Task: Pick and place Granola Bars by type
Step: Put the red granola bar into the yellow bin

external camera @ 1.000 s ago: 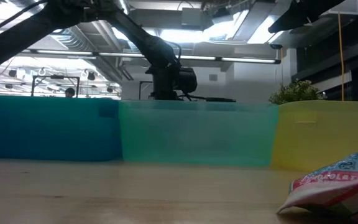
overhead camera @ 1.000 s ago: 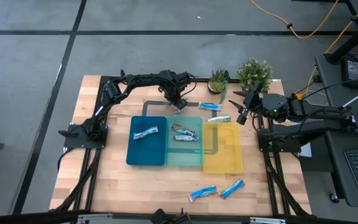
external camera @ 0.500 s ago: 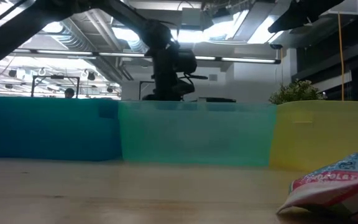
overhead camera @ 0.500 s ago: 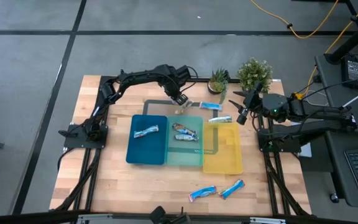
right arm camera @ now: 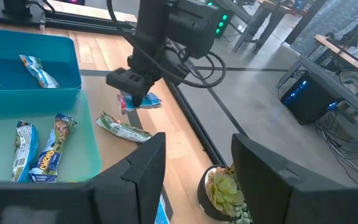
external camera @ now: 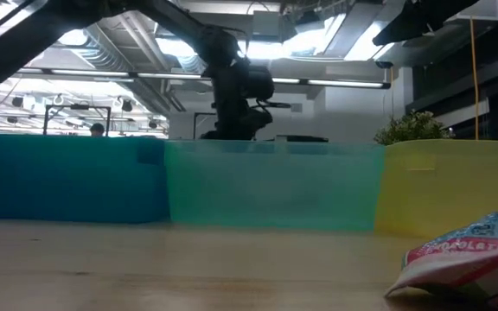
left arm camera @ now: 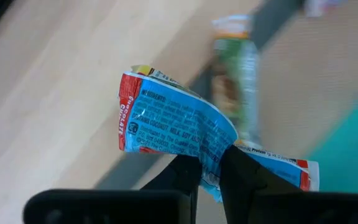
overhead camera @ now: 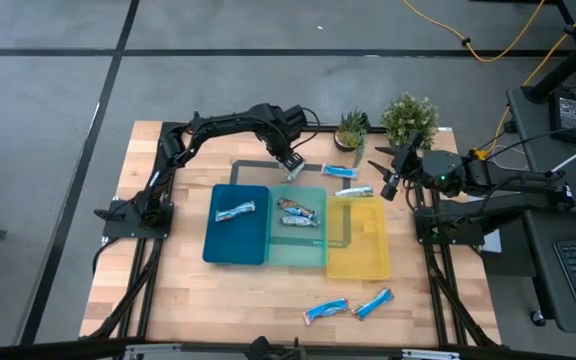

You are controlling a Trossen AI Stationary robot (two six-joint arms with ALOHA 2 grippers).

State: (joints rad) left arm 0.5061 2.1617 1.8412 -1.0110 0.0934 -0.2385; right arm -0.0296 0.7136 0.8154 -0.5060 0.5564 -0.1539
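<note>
Jaws of left gripper pinched on a blue bar, crumpled, lifted clear of the wood just behind the teal tray; same bar seen from the right wrist, hanging under the left gripper. Green-wrapped bar lying on the table just beside it, outside the trays. Sorted so far: one blue bar in the dark-blue tray, two bars in the teal tray, yellow tray holding none. Left to do, by judgement: held bar needs a tray, probably the dark-blue one; then the green-wrapped one, one blue bar and one silvery bar near the plants, and two more at the front edge of the table. Roughly a third done. Right gripper parked above the table beside the potted plants, jaws partly open, holding nothing.
</note>
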